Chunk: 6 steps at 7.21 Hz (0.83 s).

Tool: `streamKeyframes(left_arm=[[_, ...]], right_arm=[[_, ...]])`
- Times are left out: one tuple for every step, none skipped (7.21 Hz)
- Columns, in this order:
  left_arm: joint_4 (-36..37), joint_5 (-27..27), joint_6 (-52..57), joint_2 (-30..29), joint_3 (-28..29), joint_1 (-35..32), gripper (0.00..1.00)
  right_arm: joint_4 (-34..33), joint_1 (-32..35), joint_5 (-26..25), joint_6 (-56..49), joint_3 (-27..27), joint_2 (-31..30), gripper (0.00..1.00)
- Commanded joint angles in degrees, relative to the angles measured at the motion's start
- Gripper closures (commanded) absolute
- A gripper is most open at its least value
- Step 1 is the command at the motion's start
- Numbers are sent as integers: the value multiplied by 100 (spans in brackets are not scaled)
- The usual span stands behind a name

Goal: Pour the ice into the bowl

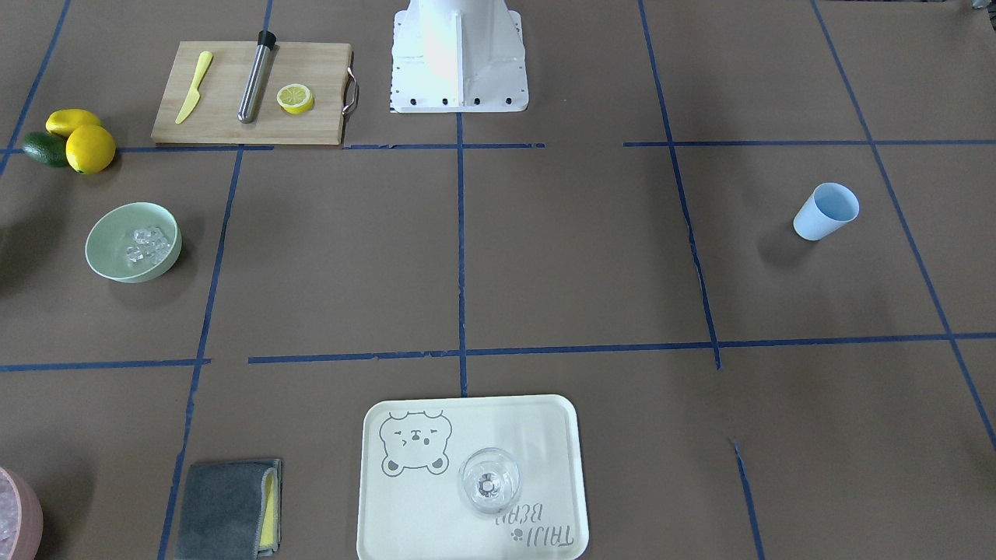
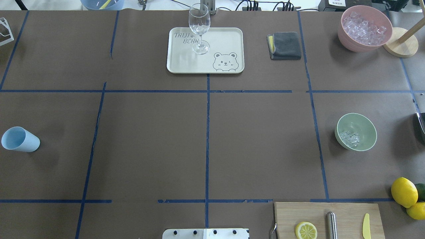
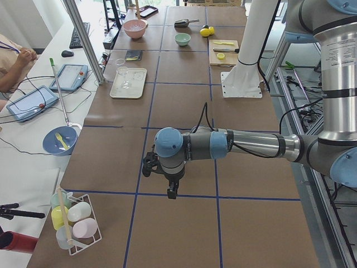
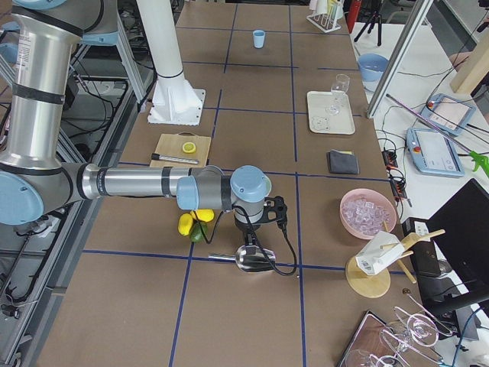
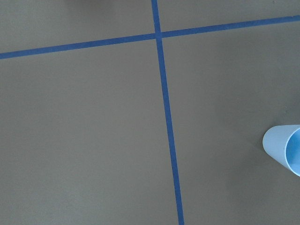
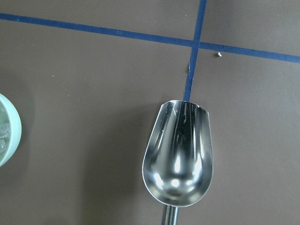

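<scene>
The mint-green bowl (image 1: pixel 105 233) (image 2: pixel 365 127) stands on the robot's right side of the table with a handful of clear ice cubes (image 1: pixel 148 243) (image 2: pixel 350 137) in it. Its rim shows at the left edge of the right wrist view (image 6: pixel 7 126). The blue cup (image 1: pixel 826 211) (image 2: pixel 20 139) (image 5: pixel 283 149) stands far off on the left side and looks empty. My left gripper (image 3: pixel 172 192) hangs over bare table near the cup. My right gripper (image 4: pixel 248 233) hangs over an empty metal scoop (image 6: pixel 178 159) (image 4: pixel 252 260) beside the bowl. I cannot tell whether either gripper is open or shut.
A pink bowl of ice (image 2: pixel 364 28) stands at the far right corner. A tray (image 2: pixel 186 63) bears a wine glass (image 2: pixel 199 28), with a grey cloth (image 2: pixel 285 45) beside it. A cutting board (image 1: pixel 226 117) with lemon half, knife and metal rod, and loose lemons (image 1: pixel 89 148), lie near the base.
</scene>
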Motion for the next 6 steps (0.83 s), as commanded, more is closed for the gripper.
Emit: streamKeyframes(left_arm=[[-176, -7, -7, -12, 92, 30, 0], [-176, -7, -7, -12, 118, 22, 0], [-168, -7, -7, -21, 101, 30, 0], [-176, -7, -7, -29, 109, 30, 0], [-185, -7, -7, -29, 100, 22, 0], [-185, -7, -7, -82, 100, 22, 0]], right_arm=[[-4, 4, -124, 32, 128, -9, 0], [-4, 4, -97, 241, 120, -9, 0], [5, -5, -71, 557, 119, -9, 0], [66, -5, -219, 603, 102, -9, 0], [127, -22, -342, 612, 67, -17, 0], [119, -22, -335, 595, 67, -17, 0]])
